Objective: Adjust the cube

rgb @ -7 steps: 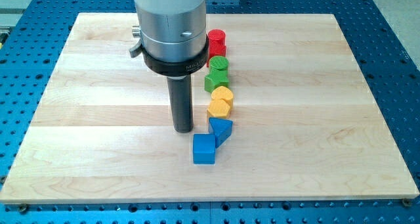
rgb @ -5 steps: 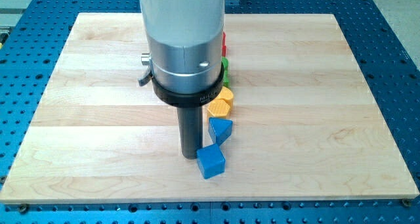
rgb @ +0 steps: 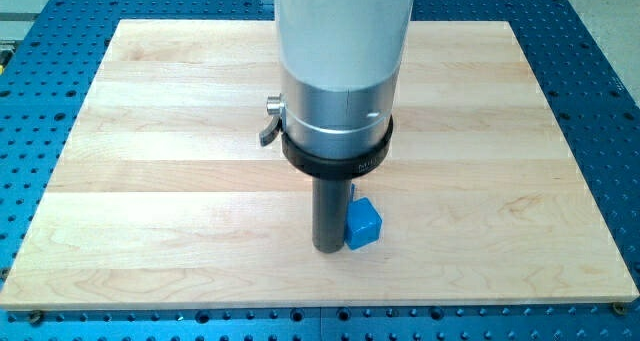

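A blue cube (rgb: 364,223) sits on the wooden board (rgb: 150,181) a little below its middle, turned at a slight angle. My tip (rgb: 328,249) stands right against the cube's left side, touching it. The arm's wide grey body hides the board above the cube, so the other blocks seen earlier (red, green, orange, and a blue triangular one) do not show, except for a sliver of the blue one. A sliver of blue (rgb: 353,191) peeks out just under the arm's black collar.
The wooden board lies on a blue perforated table (rgb: 600,101). The arm's grey body and black collar (rgb: 335,161) fill the middle of the view from the top down.
My tip has moved to the view's right and slightly down, pushing the blue cube to the right and turning it. The arm's body now covers nearly all of the column of other blocks.
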Robot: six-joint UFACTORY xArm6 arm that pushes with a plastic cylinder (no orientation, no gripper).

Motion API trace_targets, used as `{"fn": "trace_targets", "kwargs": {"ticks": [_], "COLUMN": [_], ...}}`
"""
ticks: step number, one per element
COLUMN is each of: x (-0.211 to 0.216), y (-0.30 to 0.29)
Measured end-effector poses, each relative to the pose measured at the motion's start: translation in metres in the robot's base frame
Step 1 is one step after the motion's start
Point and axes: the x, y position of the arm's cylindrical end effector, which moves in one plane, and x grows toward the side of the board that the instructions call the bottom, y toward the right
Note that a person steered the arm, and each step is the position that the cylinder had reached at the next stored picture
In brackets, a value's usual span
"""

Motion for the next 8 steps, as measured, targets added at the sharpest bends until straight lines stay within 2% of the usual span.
{"fn": "trace_targets", "kwargs": {"ticks": [1, 2, 3, 4, 5, 6, 8], "x": [0.016, 0.057, 0.040, -0.007, -0.045, -0.036, 0.019], "y": [-0.042, -0.054, 0.038, 0.146, 0.159, 0.125, 0.074]}}
